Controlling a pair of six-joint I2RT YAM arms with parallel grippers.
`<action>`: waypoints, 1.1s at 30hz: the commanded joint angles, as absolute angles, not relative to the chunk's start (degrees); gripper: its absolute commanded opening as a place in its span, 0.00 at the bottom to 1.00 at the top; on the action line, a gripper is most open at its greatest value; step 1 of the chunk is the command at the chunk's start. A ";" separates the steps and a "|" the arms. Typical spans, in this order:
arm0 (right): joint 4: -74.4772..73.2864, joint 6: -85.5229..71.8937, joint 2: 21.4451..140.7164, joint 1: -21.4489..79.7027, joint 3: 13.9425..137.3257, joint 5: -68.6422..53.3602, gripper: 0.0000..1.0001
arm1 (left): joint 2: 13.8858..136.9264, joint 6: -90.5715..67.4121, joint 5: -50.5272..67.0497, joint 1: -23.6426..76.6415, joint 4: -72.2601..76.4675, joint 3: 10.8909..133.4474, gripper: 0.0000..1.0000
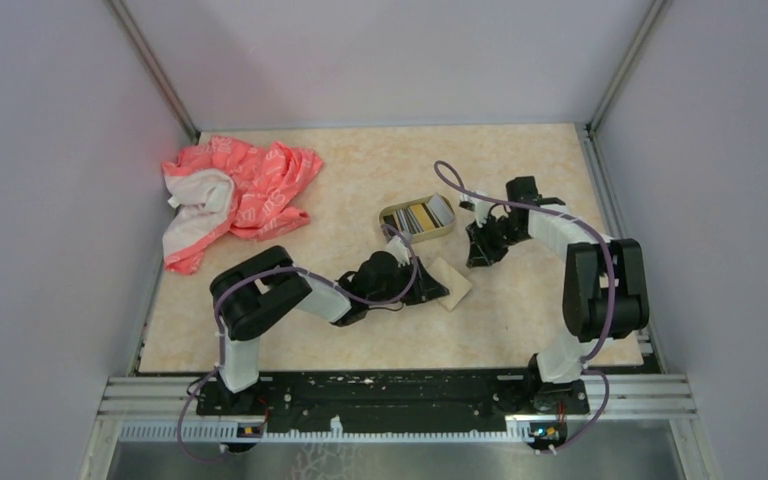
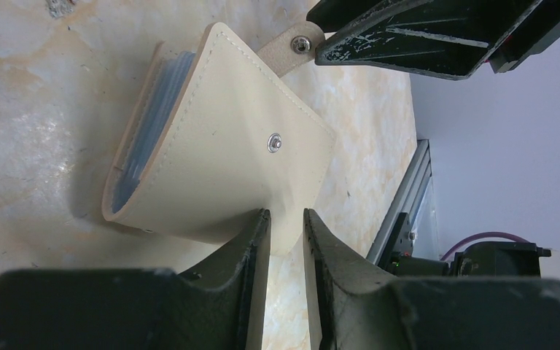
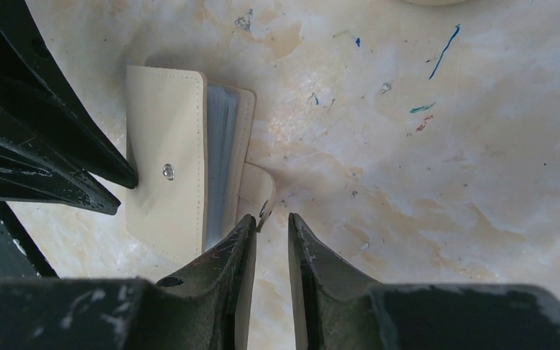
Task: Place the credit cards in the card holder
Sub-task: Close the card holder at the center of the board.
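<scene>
The cards (image 1: 422, 217) wait in the tin (image 1: 384, 215). The left gripper (image 2: 285, 215), jaws narrowed about the holder (image 2: 219, 146) corner, likely steadies it. The right gripper (image 3: 271, 219), nearly closed by the tab (image 3: 262, 191), likely means to unfold it. Neither grip is certain.

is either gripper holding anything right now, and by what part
Left gripper straddles the cream card holder's cover corner; right gripper is at its snap tab. Firm grip cannot be told.
</scene>
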State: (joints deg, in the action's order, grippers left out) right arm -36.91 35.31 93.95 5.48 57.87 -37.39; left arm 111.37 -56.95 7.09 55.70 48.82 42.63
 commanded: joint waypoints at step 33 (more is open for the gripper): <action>-35.34 39.65 88.98 13.93 57.67 -38.61 0.00 | 115.97 -55.22 10.62 51.73 35.61 50.84 0.17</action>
